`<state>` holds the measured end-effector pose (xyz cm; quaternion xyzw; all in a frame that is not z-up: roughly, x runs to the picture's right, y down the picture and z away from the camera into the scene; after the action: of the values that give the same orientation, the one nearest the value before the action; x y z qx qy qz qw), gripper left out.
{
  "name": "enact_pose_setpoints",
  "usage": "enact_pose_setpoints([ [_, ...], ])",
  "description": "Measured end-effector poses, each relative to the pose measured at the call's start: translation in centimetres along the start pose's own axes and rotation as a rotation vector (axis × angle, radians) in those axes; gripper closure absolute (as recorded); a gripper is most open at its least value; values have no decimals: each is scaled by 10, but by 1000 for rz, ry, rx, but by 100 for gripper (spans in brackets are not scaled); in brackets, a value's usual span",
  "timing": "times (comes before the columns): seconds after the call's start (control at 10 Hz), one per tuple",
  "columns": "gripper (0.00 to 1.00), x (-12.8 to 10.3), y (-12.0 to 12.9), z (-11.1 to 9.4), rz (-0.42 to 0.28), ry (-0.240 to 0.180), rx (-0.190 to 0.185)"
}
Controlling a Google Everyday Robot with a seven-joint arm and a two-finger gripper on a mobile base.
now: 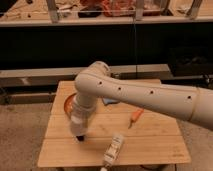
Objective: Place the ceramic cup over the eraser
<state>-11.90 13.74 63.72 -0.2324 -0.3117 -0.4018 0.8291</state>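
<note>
My gripper (79, 135) hangs from the big white arm and points straight down at the front left of the wooden table (150, 145), its dark tip well above the tabletop. A cream-white cylindrical section (80, 117) sits right above the tip; I cannot tell whether it is the ceramic cup or part of the wrist. I see no other ceramic cup. The black eraser does not show apart from the dark gripper tip; it may be hidden under it.
An orange pan (66, 103) lies behind the gripper, partly hidden by the arm. A blue-grey pad (109, 101) lies at the table's middle back. A small orange thing (136, 117) lies to the right. A long white labelled bottle (114, 148) lies at the front edge.
</note>
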Motion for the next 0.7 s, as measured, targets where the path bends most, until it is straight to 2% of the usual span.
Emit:
enact_pose_setpoints([
  [0.3,100,4,1,29,7,-6,-11],
  [0.7,100,8,0,47,11,-8,-20],
])
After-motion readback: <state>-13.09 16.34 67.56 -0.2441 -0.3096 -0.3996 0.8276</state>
